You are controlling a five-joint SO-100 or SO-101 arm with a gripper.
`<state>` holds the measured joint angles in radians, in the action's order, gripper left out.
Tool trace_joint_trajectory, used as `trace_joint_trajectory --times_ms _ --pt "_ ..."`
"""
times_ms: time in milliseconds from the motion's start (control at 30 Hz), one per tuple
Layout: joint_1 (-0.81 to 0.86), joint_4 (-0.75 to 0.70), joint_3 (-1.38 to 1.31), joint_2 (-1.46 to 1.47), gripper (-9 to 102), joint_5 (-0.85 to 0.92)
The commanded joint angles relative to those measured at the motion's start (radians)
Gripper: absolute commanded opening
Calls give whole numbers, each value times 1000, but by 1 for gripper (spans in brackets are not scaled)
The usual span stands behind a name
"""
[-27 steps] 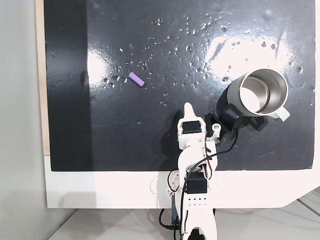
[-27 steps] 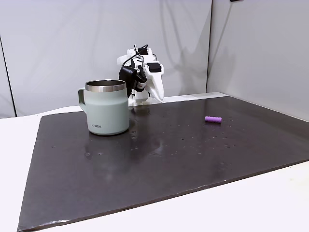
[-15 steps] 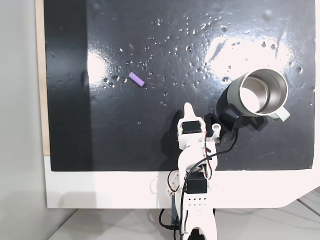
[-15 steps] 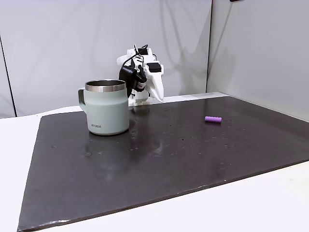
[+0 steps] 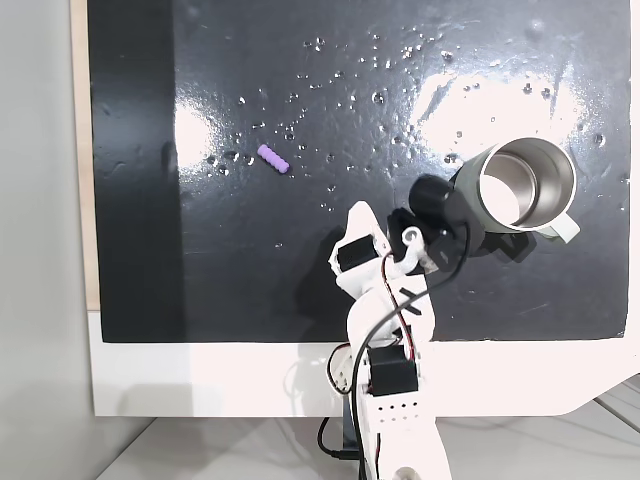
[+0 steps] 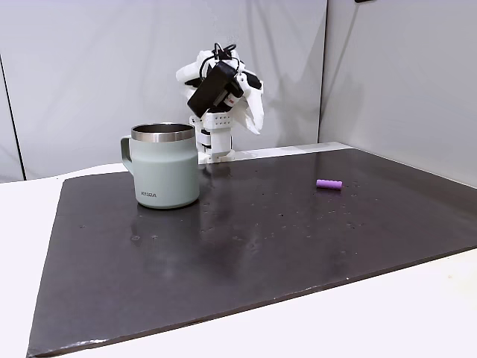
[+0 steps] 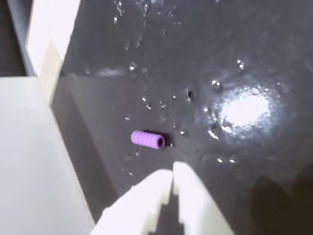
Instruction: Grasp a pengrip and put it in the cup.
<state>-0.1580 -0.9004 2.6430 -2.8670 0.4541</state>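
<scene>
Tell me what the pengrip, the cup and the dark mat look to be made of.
Pengrip: likely soft rubber or silicone; matte purple, ribbed, hollow end.
Cup: probably steel; shiny bare metal inside and at the rim, matte grey-green coating outside.
Dark mat: unclear, perhaps plastic or stone-like sheet; glossy black with glare patches and small pits.

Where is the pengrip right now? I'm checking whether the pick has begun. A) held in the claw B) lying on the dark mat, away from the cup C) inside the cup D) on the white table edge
B: the pengrip lies free on the dark mat, far from the cup, and in the wrist view the shut claw is short of it.
</scene>
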Motion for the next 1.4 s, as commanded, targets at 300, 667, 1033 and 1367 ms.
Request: trace_joint_trajectory --times_ms 300,667,1033,1367 --pt "-72 109 -353 548 0 192" --pt "-155 158 -710 1115 0 219" --pt "-164 285 -787 1342 0 265" --pt "-186 290 -907 1462 0 265"
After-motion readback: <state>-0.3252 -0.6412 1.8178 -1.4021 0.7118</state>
